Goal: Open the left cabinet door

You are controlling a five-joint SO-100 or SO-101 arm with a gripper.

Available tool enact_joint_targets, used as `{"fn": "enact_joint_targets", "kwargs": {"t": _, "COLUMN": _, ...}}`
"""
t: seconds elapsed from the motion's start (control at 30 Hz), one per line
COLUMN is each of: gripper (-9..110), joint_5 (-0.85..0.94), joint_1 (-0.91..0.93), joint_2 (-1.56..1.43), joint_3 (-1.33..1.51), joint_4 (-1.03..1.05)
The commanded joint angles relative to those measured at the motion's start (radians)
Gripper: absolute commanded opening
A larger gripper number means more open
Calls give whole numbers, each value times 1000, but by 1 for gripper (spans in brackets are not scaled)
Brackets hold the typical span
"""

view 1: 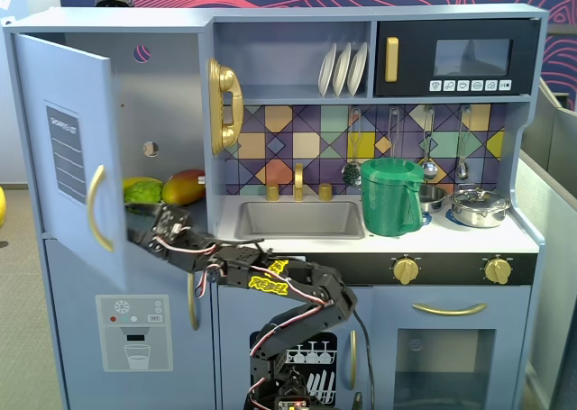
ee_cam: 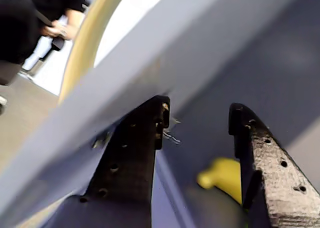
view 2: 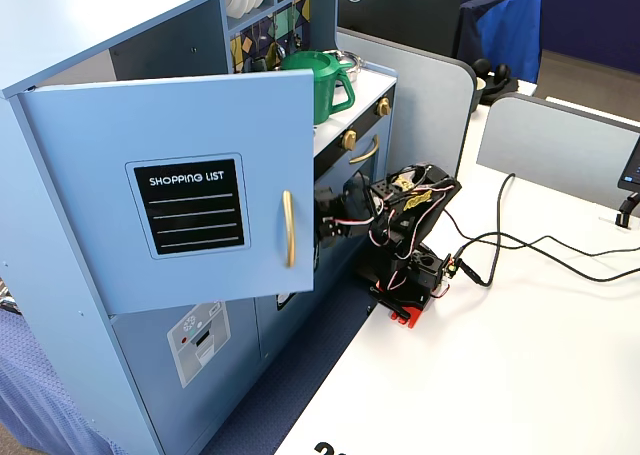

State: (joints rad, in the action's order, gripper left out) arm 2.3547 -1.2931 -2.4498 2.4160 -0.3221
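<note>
Behind the swung-out door edge sits the gripper [ee_cam: 197, 120], and the wrist view shows its two black fingers [ee_cam: 132, 158] spread apart with nothing clamped between them — the pale blue door edge crosses just ahead of the tips, and the left-hand finger in that view looks to be at or against it, though contact is hard to confirm. A blurred yellow shape lies beyond the gap, probably one of the fruits inside.

Out from there, the arm [view 1: 270, 279] stretches from its base low in front of the toy kitchen, reaching up and to the left in a fixed view toward the open compartment. The left cabinet door [view 2: 180, 190] — the one with the black SHOPPING LIST panel and the curved gold handle [view 2: 288, 229] — stands well clear of its frame, hinged at the far left and swung out wide. Inside, a green fruit [view 1: 142, 191] and a mango [view 1: 185, 186] are plain to see on the shelf.

As for progress: I'd call the task largely done, since the compartment is exposed. What may remain is a little more push on the inner face to widen the swing, then drawing the arm back out without catching the edge. The lower door with the dispenser graphic [view 1: 135, 332] is shut.
</note>
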Motion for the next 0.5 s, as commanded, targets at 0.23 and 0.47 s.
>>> {"fn": "enact_joint_targets", "kwargs": {"t": 0.23, "gripper": 6, "joint_5": -78, "joint_1": 212, "joint_2": -66, "joint_3": -9, "joint_4": 14}}
{"fn": "enact_joint_targets", "kwargs": {"t": 0.47, "gripper": 5, "joint_5": -324, "joint_1": 742, "joint_2": -295, "joint_3": 29, "joint_4": 494}}
